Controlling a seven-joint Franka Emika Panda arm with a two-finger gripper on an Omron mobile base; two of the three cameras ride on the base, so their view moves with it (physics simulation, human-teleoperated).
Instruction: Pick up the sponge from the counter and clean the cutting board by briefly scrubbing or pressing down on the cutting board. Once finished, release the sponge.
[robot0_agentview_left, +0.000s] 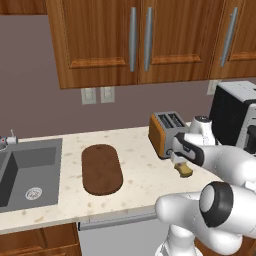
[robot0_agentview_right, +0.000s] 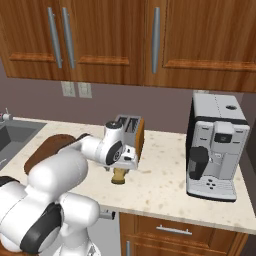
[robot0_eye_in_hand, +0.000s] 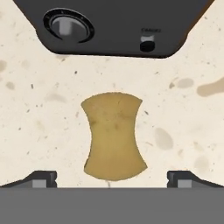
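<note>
The gripper (robot0_eye_in_hand: 112, 178) is hanging right over the sponge (robot0_eye_in_hand: 113, 135) on the counter (robot0_eye_in_hand: 39, 122), jaws spread wide, gripping nothing.

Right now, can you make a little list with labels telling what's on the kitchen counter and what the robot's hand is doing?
sponge: yellow-tan, lying on the counter in front of the toaster
cutting board: dark brown, bare, between sink and toaster
end effector: open, above the sponge, not gripping it
coffee machine: at the counter's right end
</note>
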